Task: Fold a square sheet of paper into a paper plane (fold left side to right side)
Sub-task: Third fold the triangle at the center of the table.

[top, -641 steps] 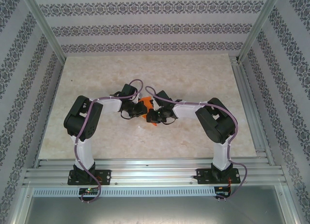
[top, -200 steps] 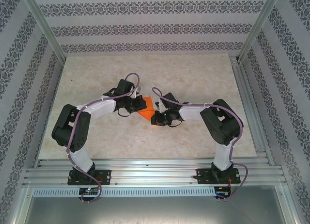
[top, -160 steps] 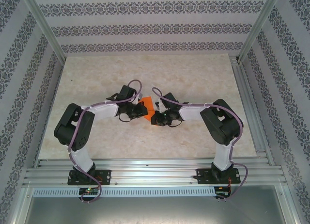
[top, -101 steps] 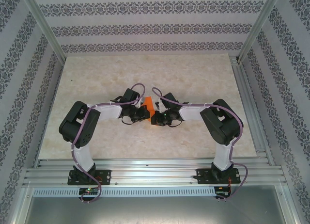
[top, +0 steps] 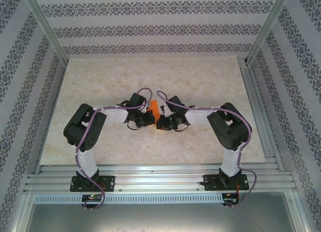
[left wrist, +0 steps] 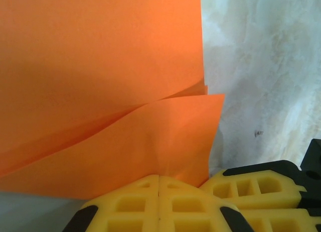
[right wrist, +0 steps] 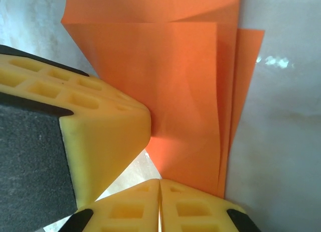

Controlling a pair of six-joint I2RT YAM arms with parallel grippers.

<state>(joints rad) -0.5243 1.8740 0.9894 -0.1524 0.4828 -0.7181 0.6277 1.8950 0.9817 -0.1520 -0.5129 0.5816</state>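
Top external: folded orange paper (top: pixel 154 110) lies near the centre of the table (top: pixel 200 76). Left gripper (top: pixel 146 117) sits at the paper's 8 o'clock, right gripper (top: pixel 161 123) at its 5 o'clock. Left wrist: jaws fully closed, pinching the paper's edge at 6 o'clock. Right wrist: jaws closed on a paper corner, also at 6 o'clock.

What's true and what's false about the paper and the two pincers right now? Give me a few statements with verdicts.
1. The left pincer and the right pincer are both shut on the orange paper. True.
2. The paper lies as one flat, unfolded layer. False: overlapping folded layers show.
3. The paper sits against the back wall. False: it is near the middle of the table, between the two arms.
4. The two pincers are close together. True.
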